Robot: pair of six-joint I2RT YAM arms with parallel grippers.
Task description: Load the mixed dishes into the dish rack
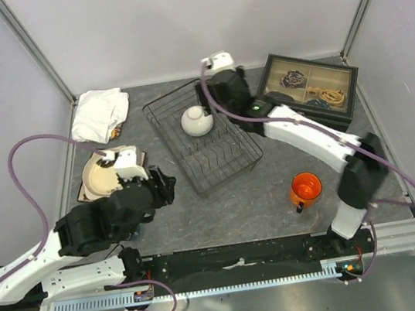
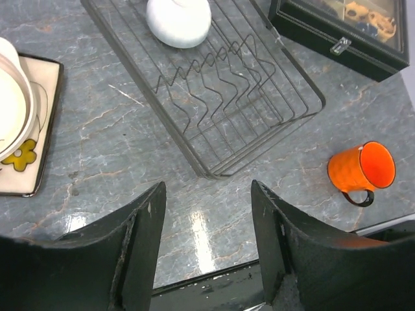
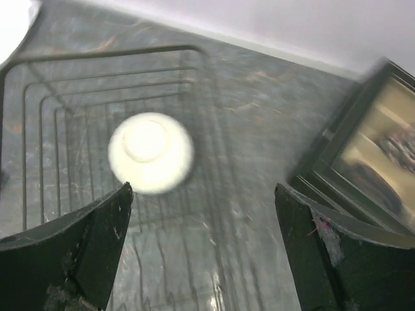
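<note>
Nearest the lens, the left gripper point(image 2: 207, 194) shows its two black fingers spread apart with nothing between them, hanging over bare grey marbled table point(image 2: 117, 149) between the stacked plates and the black wire rectangular dish rack point(image 2: 259, 116). The right gripper point(image 3: 202, 194) is spread wide and empty above the white round bowl point(image 3: 150, 153), which sits upside down at the far end of the rack. Of the dishes, the bowl is loaded; the orange mug point(image 1: 305, 188) waits on the table right of the rack, well apart from it, and the cream round brown-rimmed plate point(image 2: 10, 103) rests on the square tan flower-patterned plate point(image 2: 29, 172) left of the rack. The plates look like the left arm's job next. It should pinch the cream plate by its exposed rim, lift it clear of the square one so that the lower plate does not drag, then tip it on edge and lower it between the upright prongs, away from the bowl.
</note>
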